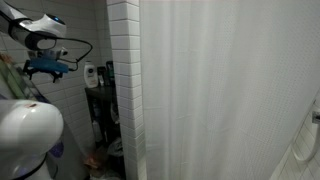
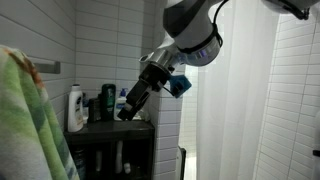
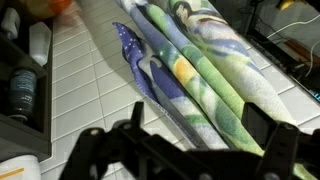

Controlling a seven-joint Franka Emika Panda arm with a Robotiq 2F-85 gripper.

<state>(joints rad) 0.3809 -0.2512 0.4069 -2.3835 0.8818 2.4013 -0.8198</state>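
A towel [image 3: 190, 65] striped in green, blue, yellow and white hangs in folds against the white tiled wall [image 3: 85, 75]; it fills the middle of the wrist view. My gripper [image 3: 197, 135] is open and faces the towel, its two black fingers [image 3: 258, 125] spread wide on either side of the folds, with nothing between them. The towel [image 2: 25, 120] sits at the left edge of an exterior view, and my gripper [image 2: 128, 110] points down and left in front of the shelf. In the remaining exterior view my gripper [image 1: 30, 70] hovers near the towel [image 1: 8, 78].
A dark shelf unit [image 2: 110, 127] beside the towel carries several bottles, among them a white one [image 2: 76, 108]. The shelf [image 3: 22, 95] lies along the left of the wrist view. A white shower curtain [image 1: 220, 90] hangs past a tiled wall corner [image 1: 124, 90].
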